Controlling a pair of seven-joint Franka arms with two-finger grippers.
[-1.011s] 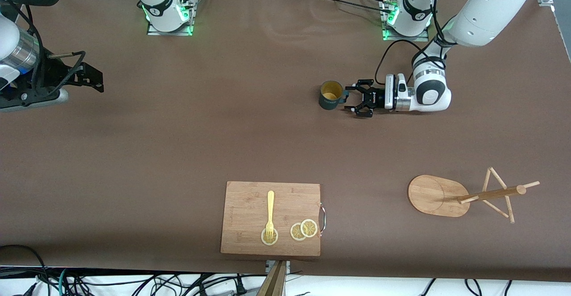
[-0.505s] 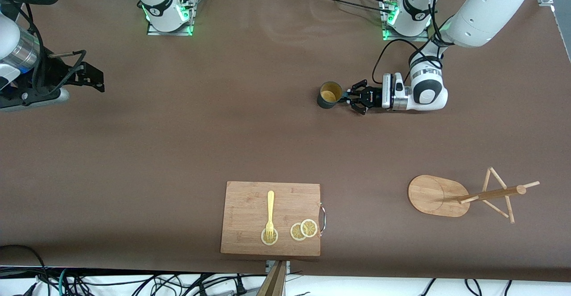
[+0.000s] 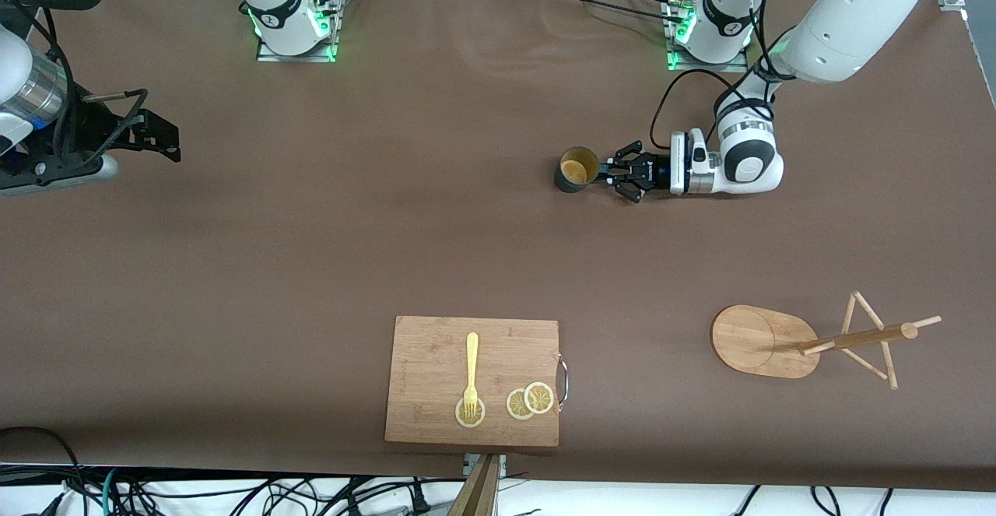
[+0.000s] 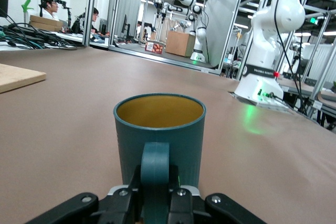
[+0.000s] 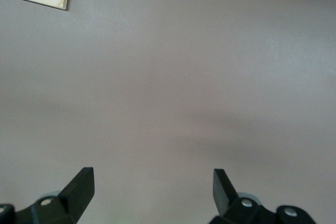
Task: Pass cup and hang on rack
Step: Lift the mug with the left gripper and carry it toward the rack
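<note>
a: the cup (image 3: 576, 170) is seen upright on the table (image 3: 327, 251), toward the left arm's end, its handle (image 4: 155, 167) clamped by the left gripper (image 3: 611, 175).

b: and the right gripper (image 5: 152, 184) is held spread wide over bare table, waiting. the rack (image 3: 809, 338) is seen nearer the camera, well apart from the cup.

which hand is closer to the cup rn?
Left. The left hand is shut on the handle of the cup. The right hand waits open at the right arm's end of the table.
</note>
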